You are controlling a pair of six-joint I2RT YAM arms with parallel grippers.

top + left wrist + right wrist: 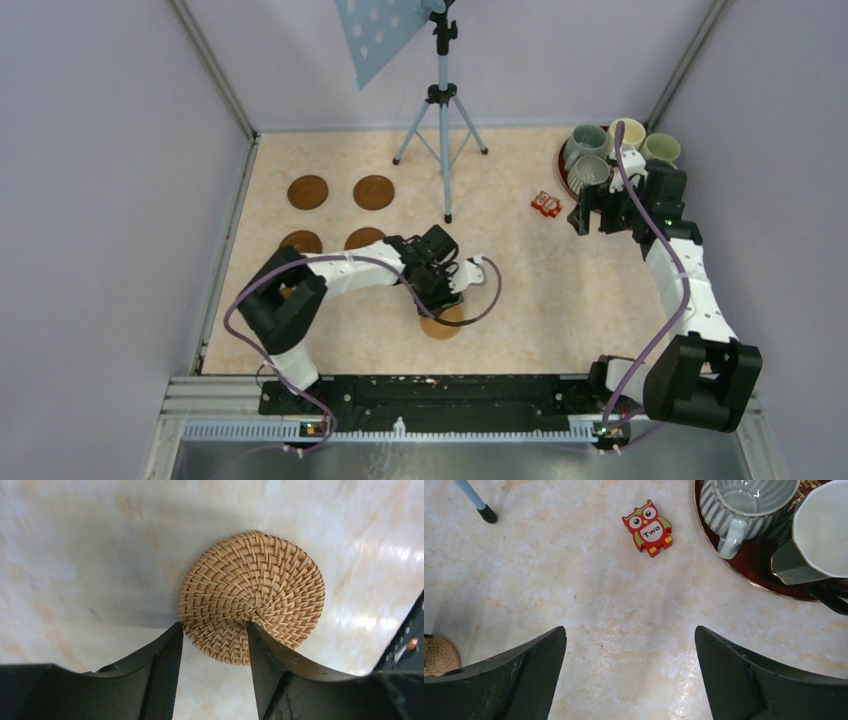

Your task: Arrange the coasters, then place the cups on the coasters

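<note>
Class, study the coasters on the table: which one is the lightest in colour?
The pale woven coaster at the fingertips of the left gripper; the dark brown coasters grouped at the left of the table are clearly darker.

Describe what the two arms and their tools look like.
The left arm and right arm have white links, bulky black joints and a loose purple cable running along them. The left tool and right tool each have two black, curved, tapering fingers.

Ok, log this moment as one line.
left gripper: jaws straddle pale woven round coaster, grip unclear | right gripper: jaws open, empty, near red round tray holding ceramic mugs | five dark round coasters: bare
</note>
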